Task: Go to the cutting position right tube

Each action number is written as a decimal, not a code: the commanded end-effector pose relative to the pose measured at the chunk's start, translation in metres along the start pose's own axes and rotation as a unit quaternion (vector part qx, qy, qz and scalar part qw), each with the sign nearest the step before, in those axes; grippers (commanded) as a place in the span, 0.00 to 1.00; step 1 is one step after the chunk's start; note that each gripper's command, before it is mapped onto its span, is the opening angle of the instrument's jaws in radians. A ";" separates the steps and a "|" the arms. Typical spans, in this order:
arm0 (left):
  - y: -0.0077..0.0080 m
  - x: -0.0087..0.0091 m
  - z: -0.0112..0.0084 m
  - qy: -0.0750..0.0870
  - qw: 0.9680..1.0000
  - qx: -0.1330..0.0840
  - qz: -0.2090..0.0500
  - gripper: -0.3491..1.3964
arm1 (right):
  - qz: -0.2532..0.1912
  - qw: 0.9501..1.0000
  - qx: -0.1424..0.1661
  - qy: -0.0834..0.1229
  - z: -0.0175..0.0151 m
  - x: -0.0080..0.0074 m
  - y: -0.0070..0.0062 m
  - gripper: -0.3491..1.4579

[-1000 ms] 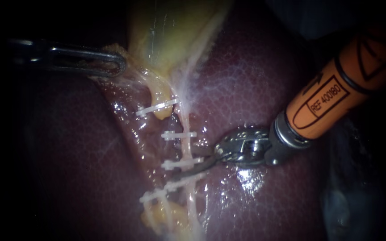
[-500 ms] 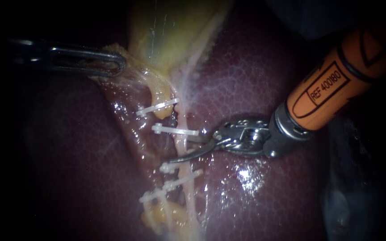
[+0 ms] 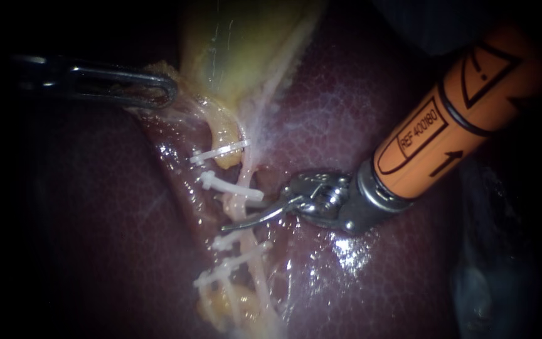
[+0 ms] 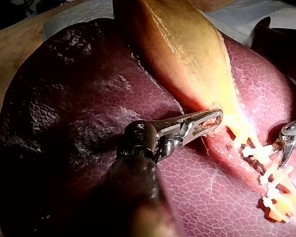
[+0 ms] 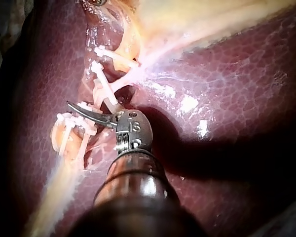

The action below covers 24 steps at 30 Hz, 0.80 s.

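My right instrument (image 3: 236, 215) comes in from the upper right on an orange shaft. Its curved blades are open around the pale right tube (image 3: 257, 267), between the second white clip (image 3: 230, 185) and the third clip (image 3: 226, 240). The right wrist view shows the same: one blade of the right instrument (image 5: 86, 103) curves past the tube and the other lies under a clip (image 5: 102, 84). My left instrument (image 3: 158, 91) is shut on tissue at the narrow end of the yellow gallbladder (image 3: 246, 50) and holds it taut; the left wrist view shows its jaws (image 4: 209, 121) at that edge.
Dark red liver (image 3: 359, 113) lies all around the tubes. Another clip (image 3: 221, 150) sits higher up and one more (image 3: 227, 269) lower down. Yellow fat (image 3: 221, 307) lies at the tubes' lower end.
My right instrument has moved up along the tubes from the third clip and further left, its shaft has rolled, and its blades now straddle the tube. The second clip has tilted. The left instrument is still.
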 end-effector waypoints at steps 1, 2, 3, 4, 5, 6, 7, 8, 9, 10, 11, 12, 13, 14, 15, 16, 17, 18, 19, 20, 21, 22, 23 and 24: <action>0.0000 0.0000 0.0000 0.000 1.000 0.000 0.000 0.00 | -0.003 1.000 0.009 0.004 0.0001 0.0000 0.0000 0.93; 0.0000 0.0000 0.0000 0.000 1.000 0.000 0.000 0.00 | -0.002 1.000 0.020 0.008 0.0001 0.0001 0.0000 0.93; 0.0000 0.0000 0.0000 0.000 1.000 0.000 0.000 0.00 | -0.003 1.000 0.028 0.011 0.0002 0.0001 0.0000 0.93; 0.0000 0.0000 0.0000 0.000 1.000 0.000 0.000 0.00 | -0.001 0.999 0.036 0.014 0.0003 0.0001 -0.0001 0.93; 0.0000 0.0000 0.0000 0.000 1.000 0.000 0.000 0.00 | -0.002 0.999 0.045 0.018 0.0005 0.0002 -0.0001 0.93; 0.0000 0.0000 0.0000 0.000 1.000 0.000 0.000 0.00 | 0.000 0.998 0.051 0.020 0.0006 0.0003 -0.0001 0.92; 0.0000 0.0000 0.0000 0.000 1.000 0.000 0.000 0.00 | 0.000 0.998 0.058 0.024 0.0007 0.0003 -0.0001 0.92; 0.0000 0.0000 0.0001 0.000 1.000 0.000 0.000 0.00 | -0.001 0.997 0.066 0.028 0.0009 0.0004 -0.0001 0.92; 0.0000 0.0000 0.0001 0.000 1.000 0.000 0.000 0.00 | -0.002 0.997 0.072 0.031 0.0011 0.0004 -0.0002 0.92; 0.0000 0.0000 0.0001 0.000 1.000 0.000 0.000 0.00 | 0.001 0.996 0.076 0.036 0.0012 0.0005 -0.0002 0.92; 0.0000 0.0000 0.0001 0.000 1.000 0.000 0.000 0.00 | 0.004 0.996 0.084 0.041 0.0013 0.0005 -0.0002 0.92; 0.0000 0.0000 0.0001 0.000 1.000 0.000 0.000 0.00 | 0.004 0.995 0.085 0.046 0.0014 0.0006 -0.0002 0.92; 0.0000 0.0000 0.0001 0.000 1.000 0.000 0.000 0.00 | 0.004 0.995 0.087 0.050 0.0016 0.0006 -0.0002 0.92; 0.0000 -0.0001 0.0001 0.000 1.000 0.000 0.000 0.00 | 0.004 0.995 0.088 0.051 0.0017 0.0007 -0.0002 0.92; 0.0000 -0.0001 0.0001 0.000 1.000 0.000 0.000 0.00 | 0.004 0.995 0.089 0.053 0.0019 0.0008 -0.0002 0.93; 0.0001 -0.0001 0.0002 0.000 1.000 0.000 0.000 0.00 | 0.004 0.995 0.088 0.053 0.0019 0.0008 -0.0001 0.93; 0.0001 -0.0001 0.0002 0.000 1.000 0.000 0.000 0.00 | 0.004 0.994 0.090 0.055 0.0020 0.0009 -0.0001 0.93; 0.0001 -0.0001 0.0002 0.000 1.000 0.000 0.000 0.00 | 0.007 0.994 0.094 0.059 0.0021 0.0009 -0.0001 0.94; 0.0001 -0.0001 0.0002 0.000 1.000 0.000 0.000 0.00 | 0.006 0.993 0.097 0.063 0.0021 0.0009 -0.0001 0.94; 0.0001 -0.0001 0.0002 0.000 1.000 0.000 0.000 0.00 | 0.009 0.993 0.100 0.066 0.0022 0.0010 -0.0001 0.94; 0.0001 -0.0001 0.0002 0.000 1.000 0.000 0.000 0.00 | 0.009 0.992 0.102 0.068 0.0023 0.0010 -0.0001 0.94; 0.0002 -0.0001 0.0003 0.000 1.000 0.000 0.000 0.00 | 0.009 0.992 0.103 0.070 0.0023 0.0010 -0.0001 0.94; 0.0002 0.0000 0.0003 0.000 1.000 0.000 0.000 0.00 | 0.012 0.992 0.104 0.070 0.0024 0.0011 -0.0001 0.94; 0.0002 0.0000 0.0003 0.000 1.000 0.000 0.000 0.00 | 0.012 0.992 0.104 0.070 0.0026 0.0011 -0.0002 0.95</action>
